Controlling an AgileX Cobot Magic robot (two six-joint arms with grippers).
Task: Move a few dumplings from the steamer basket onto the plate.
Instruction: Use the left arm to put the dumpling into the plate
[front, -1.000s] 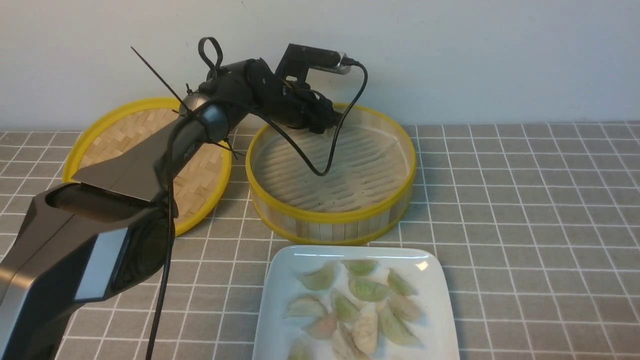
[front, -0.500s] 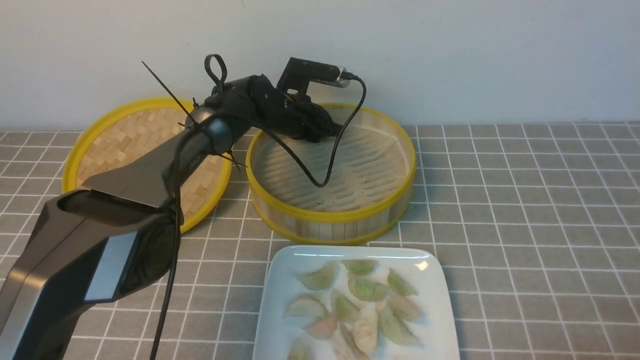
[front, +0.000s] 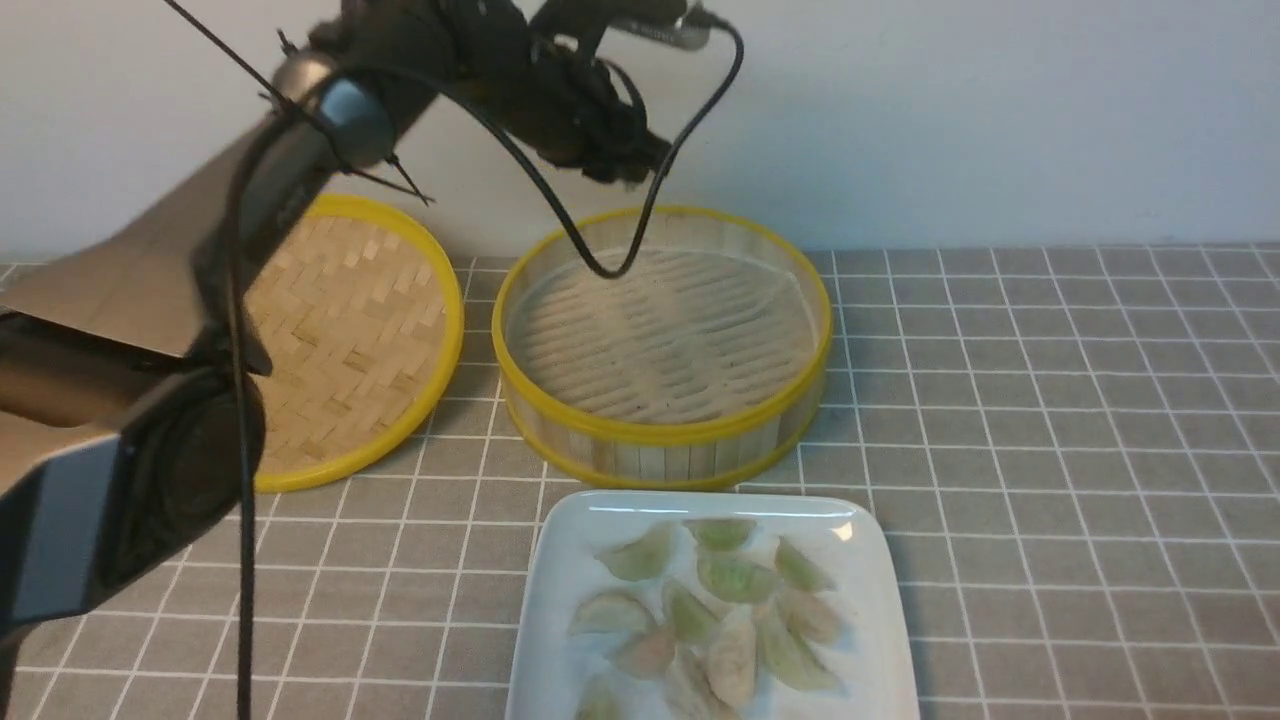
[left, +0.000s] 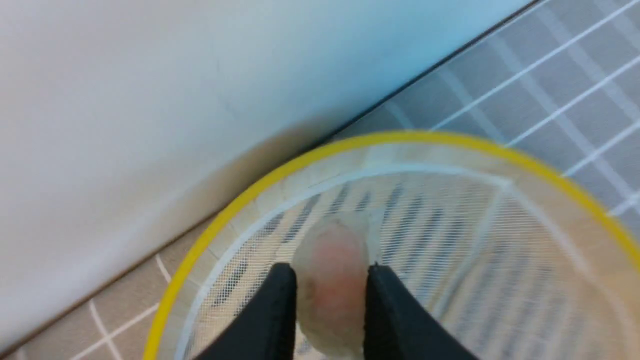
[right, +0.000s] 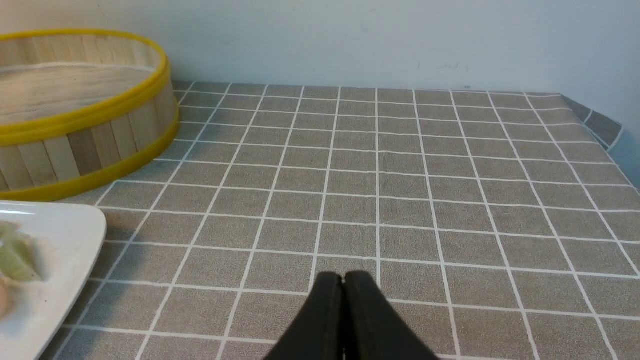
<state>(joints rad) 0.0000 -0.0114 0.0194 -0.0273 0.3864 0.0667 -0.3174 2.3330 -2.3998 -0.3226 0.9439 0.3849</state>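
Left gripper (left: 331, 276): clamped on a dumpling (left: 330, 250), above the basket (front: 662, 432)
Right gripper (right: 343, 282): jaws pressed together, well apart from the basket

The plate (front: 545, 660) runs off the bottom edge, taking the nearest dumplings (front: 690, 692) with it. The left arm (front: 180, 260) covers part of the lid (front: 370, 320), its top cropped. What the left jaws hold is lost in dark blur here. In the left wrist view, the pinched dumpling (left: 330, 265) is smeared, its lower end cut off. In the right wrist view, the steamer basket (right: 100, 135) and plate slip past the edge.
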